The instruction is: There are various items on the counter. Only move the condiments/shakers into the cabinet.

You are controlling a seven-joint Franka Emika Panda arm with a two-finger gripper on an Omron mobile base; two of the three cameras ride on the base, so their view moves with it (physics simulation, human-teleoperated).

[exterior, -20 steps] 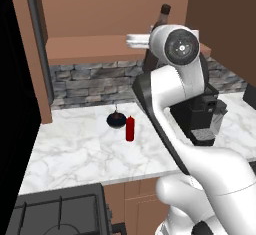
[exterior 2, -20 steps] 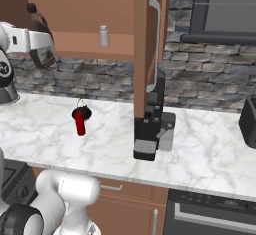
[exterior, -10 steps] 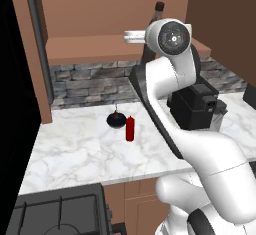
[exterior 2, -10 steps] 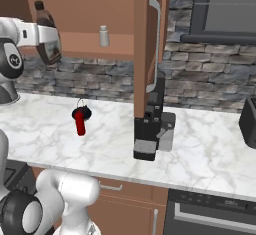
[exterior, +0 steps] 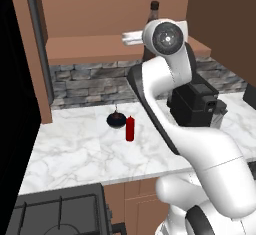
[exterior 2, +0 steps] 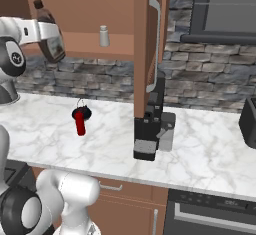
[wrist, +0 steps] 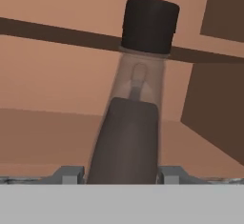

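So closest to the camera there's the black stove top (exterior: 55, 214) at the bottom left, then the white marble surface (exterior: 75, 154) behind it. On the surface sit the slim red squeeze bottle (exterior: 130, 128) standing upright and, just behind it and practically touching, the round black object (exterior: 115, 119) with its thin stem poking up. From the right base view the same pair shows up, with the red one in front. Off to the right on the surface there's a black coffee machine (exterior 2: 150, 131), sitting under the open cabinet door (exterior 2: 150, 34), and a dark box (exterior 2: 249, 121) at the far right edge.

Up higher, the tool (wrist: 122, 173) is clamped on the dark brown bottle (wrist: 131, 118), fingers (wrist: 69, 174) hugging its body on both sides. The black cap (wrist: 149, 25) points away from the hand. In the right base view the bottle is up at cabinet (exterior 2: 75, 9) height, over the left end of the shelf, tilted a bit. Can't tell if its base is touching the shelf or not.

Farther along that same shelf the small pale grey shaker (exterior 2: 104, 36) stands upright, well apart from the brown bottle. Behind everything is the grey stone backsplash (exterior: 85, 81).
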